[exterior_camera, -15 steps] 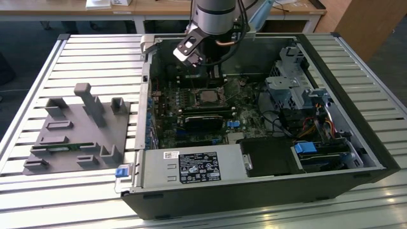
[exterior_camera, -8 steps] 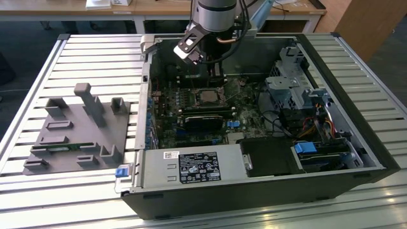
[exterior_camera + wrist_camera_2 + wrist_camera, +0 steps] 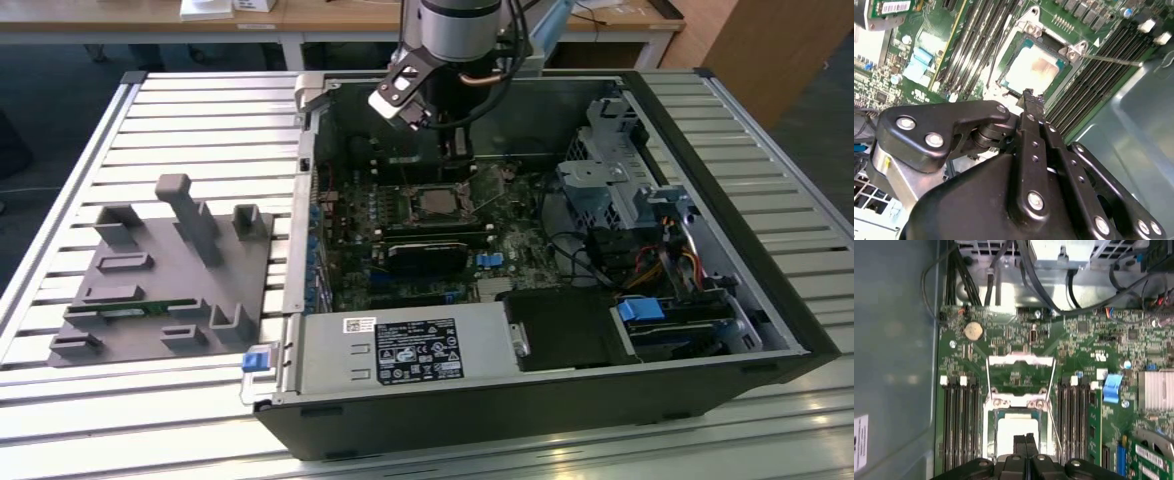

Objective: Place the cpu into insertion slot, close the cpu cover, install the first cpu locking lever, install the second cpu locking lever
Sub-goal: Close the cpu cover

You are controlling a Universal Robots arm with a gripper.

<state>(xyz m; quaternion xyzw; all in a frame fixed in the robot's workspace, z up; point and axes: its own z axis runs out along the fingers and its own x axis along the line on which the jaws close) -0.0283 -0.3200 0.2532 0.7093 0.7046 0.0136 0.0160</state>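
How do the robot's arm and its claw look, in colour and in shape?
The arm is a silver-grey cylinder with cables looping below it. The claw is matte black: jointed link bars fastened with silver screws, ending in two narrow fingers.

**Open socket, chip seated**

With the clock centred on the insertion slot [image 3: 988, 437] and the gripper [image 3: 1025, 437] set at six, the cpu [image 3: 1010, 432] is seen lying in the slot. Its pale face is partly overlapped by the black fingertips, which are pressed together. The cpu cover [image 3: 1021, 358] is folded back at twelve, with green board visible through its window. It is flanked by two thin wire levers [image 3: 1054, 405]. Black memory slots [image 3: 959, 425] are ranged at three and nine. A coin cell [image 3: 973, 330] is placed at eleven and a blue tab [image 3: 1111, 388] at two.
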